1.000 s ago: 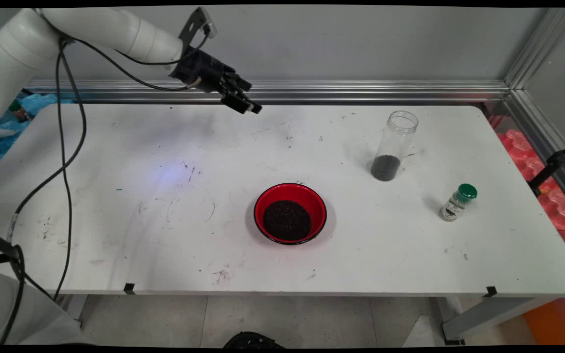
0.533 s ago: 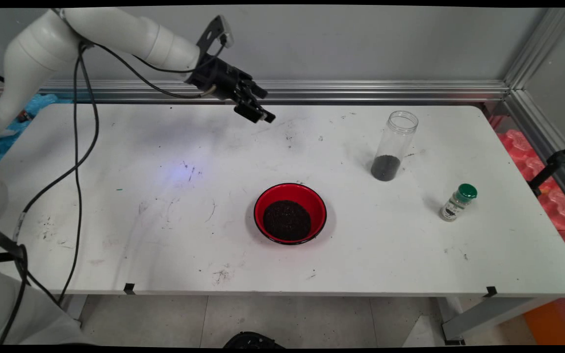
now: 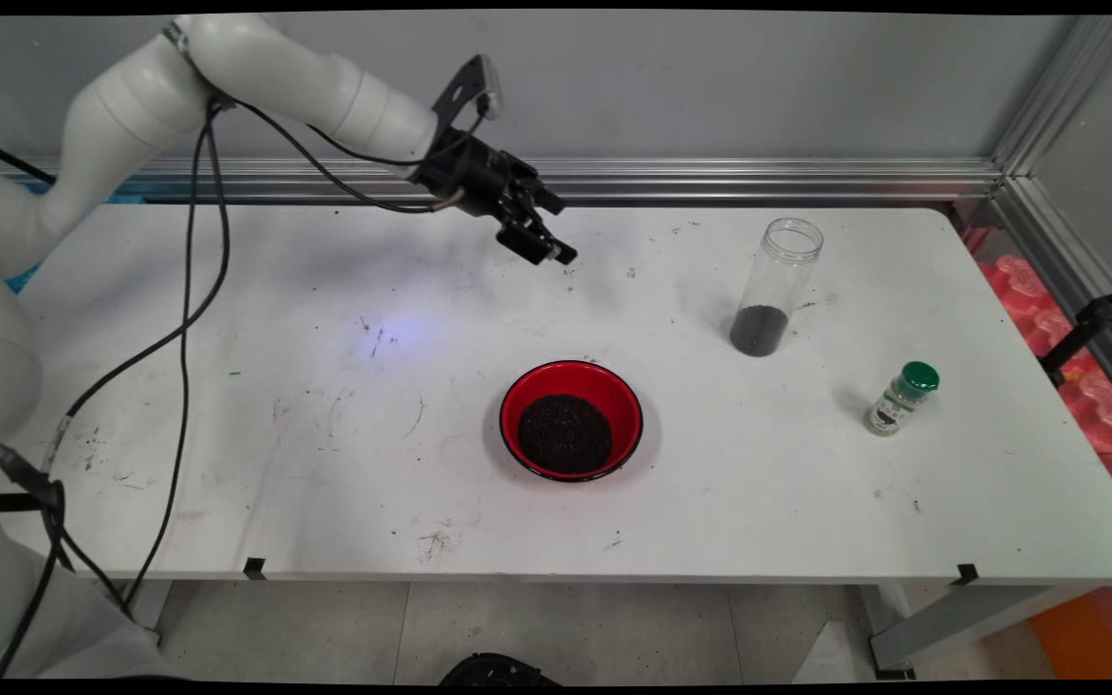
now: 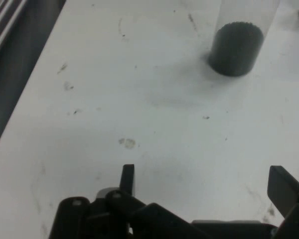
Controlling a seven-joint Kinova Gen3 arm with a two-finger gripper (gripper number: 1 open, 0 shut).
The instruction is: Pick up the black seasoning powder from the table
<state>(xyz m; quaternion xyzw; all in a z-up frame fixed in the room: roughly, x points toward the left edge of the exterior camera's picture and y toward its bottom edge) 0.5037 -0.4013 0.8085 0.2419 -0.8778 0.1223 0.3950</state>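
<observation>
My black gripper (image 3: 548,253) hangs above the far middle of the white table (image 3: 344,386), open and holding nothing; in the hand view its fingertips (image 4: 127,178) stand wide apart around the gripper's midpoint (image 4: 204,186). A tall clear jar (image 3: 776,287) with dark grains at its bottom stands upright to the right of the gripper, well apart from it. The same jar (image 4: 236,42) shows at the top of the hand view. A red bowl (image 3: 571,420) filled with dark grains sits near the table's middle, in front of the gripper.
A small spice bottle (image 3: 901,399) with a green cap stands at the right. An aluminium rail (image 3: 759,179) runs along the table's far edge, another down the right side. Black cables (image 3: 180,319) hang from the arm over the table's left part.
The arm has carried the gripper to the right and somewhat lower, toward the jar's side of the table. The bowl, jar and bottle have not moved.
</observation>
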